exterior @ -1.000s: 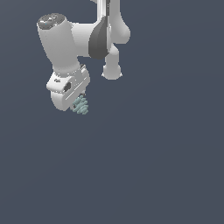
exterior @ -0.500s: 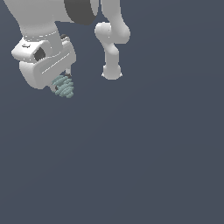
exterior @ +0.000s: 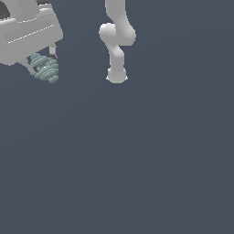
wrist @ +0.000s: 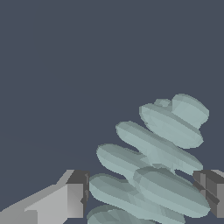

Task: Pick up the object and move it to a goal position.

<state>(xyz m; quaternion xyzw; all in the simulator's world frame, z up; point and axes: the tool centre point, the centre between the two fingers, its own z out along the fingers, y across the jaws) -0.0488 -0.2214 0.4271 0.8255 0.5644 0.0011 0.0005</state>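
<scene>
You see the gripper (exterior: pixel 44 64) at the exterior view's upper left, pinching the object (exterior: pixel 46 68) between its fingers (wrist: pixel 74 194). The ribbed teal lump's tapered end projects beyond the fingertips, over the bare grey counter (exterior: pixel 137 160).

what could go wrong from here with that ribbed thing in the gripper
1. The object is a ribbed, tapering lump, and the gripper seems to hold only its wider end, with most of it sticking out past the fingers. It might pivot or slip out during the move.

2. In the exterior view the gripper is at the frame's upper left edge, partly cropped. If it goes further, that view may lose the object, so a drop could go unseen there.
</scene>
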